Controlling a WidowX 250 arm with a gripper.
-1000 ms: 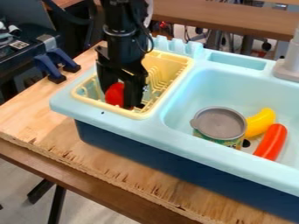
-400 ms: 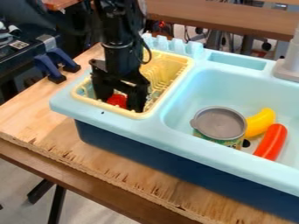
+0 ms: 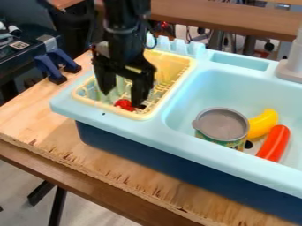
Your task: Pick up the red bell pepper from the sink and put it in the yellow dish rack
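Gripper [image 3: 122,99] is rising slightly in the yellow rack [image 3: 106,107], its fingers standing apart, while the red toy [image 3: 124,104], clasped between them earlier, is now lying low inside the rack, apparently released and set down.

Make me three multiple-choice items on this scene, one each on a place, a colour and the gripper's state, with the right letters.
1. Where is the small red object?
A) In the sink basin
B) In the yellow rack
C) On the wooden tabletop

2. What colour is the top of the can?
A) Grey
B) Purple
C) Orange

3. How is the gripper?
A) Shut on the can
B) Shut on nothing
C) Open

Key:
1 B: the rack's yellow rim surrounds it.
2 A: the can's round top is plain grey.
3 C: a wide gap separates its two fingers.
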